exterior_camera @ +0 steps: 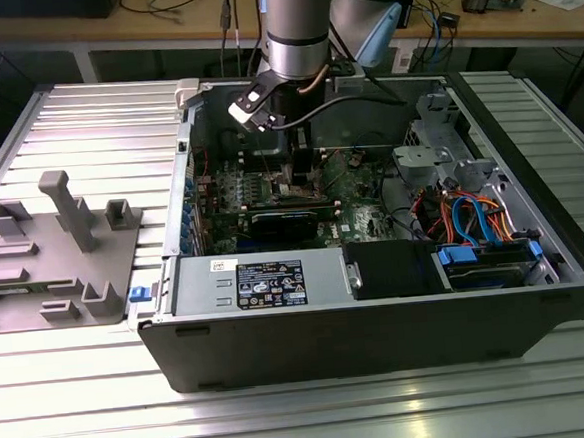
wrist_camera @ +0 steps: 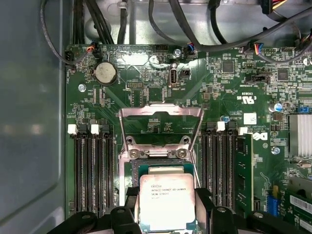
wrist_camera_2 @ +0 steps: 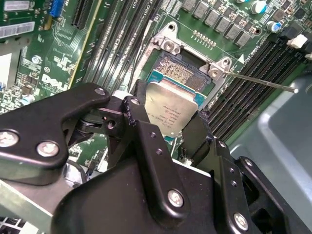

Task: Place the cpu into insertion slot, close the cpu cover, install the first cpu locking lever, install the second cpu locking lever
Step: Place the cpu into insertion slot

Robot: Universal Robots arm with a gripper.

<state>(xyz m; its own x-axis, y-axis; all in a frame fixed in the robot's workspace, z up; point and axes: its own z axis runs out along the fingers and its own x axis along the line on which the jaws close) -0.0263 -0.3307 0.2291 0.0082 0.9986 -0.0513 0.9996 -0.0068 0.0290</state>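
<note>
Gripping the cpu (wrist_camera_2: 173, 108) by two opposite edges, the pincer (wrist_camera_2: 168, 117) is closed down to chip width, with a black finger (wrist_camera_2: 146, 129) on each side and nothing else in it. The chip sits metal side up over the insertion slot (wrist_camera_2: 184, 69) but does not cover it. A strip of the pin field lies bare past the chip's far edge. We cannot tell whether the chip touches the slot.

We judge the step in hand to be the first one: placing the cpu, which is not seated. The cpu cover (wrist_camera: 161, 111) is swung open on the far side of the slot from the pincer. A thin locking lever (wrist_camera_2: 263, 83) sticks out free from one socket corner, unlatched.

We judge that seating calls for the chip to be brought square over the recess, level, with its edges parallel to the rim. It should then be let down with no pressing, since the pins look easy to bend.

The first wrist view looks straight down. It gives the cpu (wrist_camera: 165, 200), the slot rim (wrist_camera: 161, 168) just beyond it, the cover frame flat-on, and memory slots (wrist_camera: 92, 170) on both sides on the motherboard (wrist_camera: 146, 73).

The slanted second wrist view adds the bare pin field and the lever.

The exterior view adds the arm (exterior_camera: 294, 38) reaching down into the open case (exterior_camera: 380, 323) on the worktop (exterior_camera: 286, 420). A grey fixture (exterior_camera: 63, 245) stands beside the case on the exterior view's left.
</note>
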